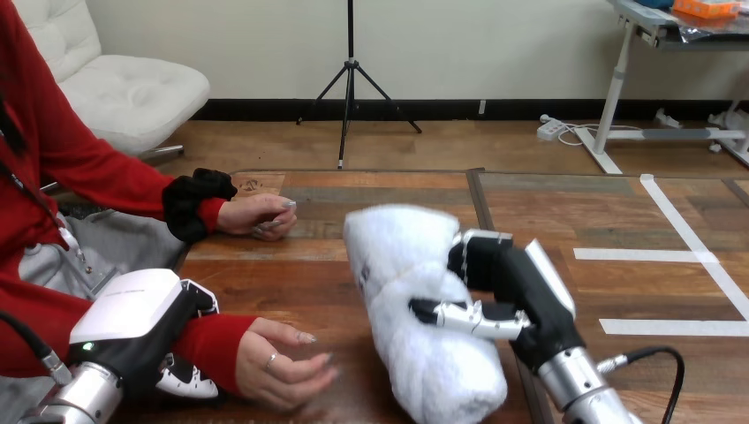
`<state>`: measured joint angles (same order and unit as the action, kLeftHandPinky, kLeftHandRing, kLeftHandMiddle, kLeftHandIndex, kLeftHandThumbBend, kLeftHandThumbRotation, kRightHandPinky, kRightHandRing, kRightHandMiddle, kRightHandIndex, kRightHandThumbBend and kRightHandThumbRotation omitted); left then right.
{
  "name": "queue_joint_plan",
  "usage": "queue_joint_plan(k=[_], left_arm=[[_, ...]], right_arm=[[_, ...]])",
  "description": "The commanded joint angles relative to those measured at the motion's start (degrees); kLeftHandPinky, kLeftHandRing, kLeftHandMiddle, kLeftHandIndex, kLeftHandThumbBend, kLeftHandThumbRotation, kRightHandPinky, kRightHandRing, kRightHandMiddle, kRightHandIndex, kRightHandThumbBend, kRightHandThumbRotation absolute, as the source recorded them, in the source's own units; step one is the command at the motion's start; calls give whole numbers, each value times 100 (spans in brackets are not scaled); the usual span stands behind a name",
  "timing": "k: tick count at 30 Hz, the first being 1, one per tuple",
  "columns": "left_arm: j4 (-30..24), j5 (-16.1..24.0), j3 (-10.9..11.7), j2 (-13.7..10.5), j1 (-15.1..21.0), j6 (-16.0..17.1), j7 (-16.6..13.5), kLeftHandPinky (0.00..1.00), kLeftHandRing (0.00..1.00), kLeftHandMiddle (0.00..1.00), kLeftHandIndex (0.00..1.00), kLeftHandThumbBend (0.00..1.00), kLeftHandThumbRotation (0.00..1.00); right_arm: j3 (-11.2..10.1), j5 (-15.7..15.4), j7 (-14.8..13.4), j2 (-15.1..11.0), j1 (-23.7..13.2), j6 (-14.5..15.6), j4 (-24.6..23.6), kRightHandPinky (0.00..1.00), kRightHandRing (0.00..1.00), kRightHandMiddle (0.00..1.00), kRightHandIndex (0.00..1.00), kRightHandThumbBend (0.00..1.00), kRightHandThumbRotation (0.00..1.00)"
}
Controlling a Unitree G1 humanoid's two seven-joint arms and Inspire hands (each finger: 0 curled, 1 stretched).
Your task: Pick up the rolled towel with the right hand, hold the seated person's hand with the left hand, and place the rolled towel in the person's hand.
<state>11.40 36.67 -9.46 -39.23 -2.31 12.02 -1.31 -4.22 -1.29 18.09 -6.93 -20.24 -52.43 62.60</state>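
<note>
Plainly soft and light, the rolled towel (397, 265) is a fat white bundle of terry cloth. It should give under pressure rather than slip, and nothing about it looks breakable. The worry, as I judge it, is the roll loosening or sagging at the ends if it is gripped near one tip. The middle of the roll is the sensible place to hold it.

That is where the right hand (530, 300) has it. The hand comes in from the right side, with its thumb across the front of the bundle and its fingers curled round the far side, closed on the cloth.

The towel is at the middle of the table (309, 283), and I cannot tell whether it rests on the wood or is just clear of it. Its long axis runs away from the robot. The far end leans a little to the left and the near end a little to the right.

Left of it, well apart, the person's hand at the lower left (278, 362) lies on the table with its fingers loosely bent towards the towel. The left hand (132, 322) sits at that wrist, against the red sleeve. Whether it has closed on the wrist I cannot tell.

The person's other hand (261, 215) rests farther up the table, loosely closed.
</note>
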Motion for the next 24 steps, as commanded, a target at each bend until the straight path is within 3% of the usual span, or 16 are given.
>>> queue_joint_plan(k=[1,18,24], left_arm=[[-1576,-329,342,216,368,68,83,29,30,35,36,87,0],[-2144,-517,524,313,225,-19,346,26,30,35,35,88,0],[-2314,-521,552,358,214,-115,456,26,29,34,34,88,0]], right_arm=[[57,-340,-572,-170,-1326,-347,390,27,33,43,41,73,0],[449,-1274,-1561,-281,-1626,-201,790,28,34,43,42,74,0],[525,-1475,-1746,-259,-1727,-68,898,29,34,43,41,75,0]])
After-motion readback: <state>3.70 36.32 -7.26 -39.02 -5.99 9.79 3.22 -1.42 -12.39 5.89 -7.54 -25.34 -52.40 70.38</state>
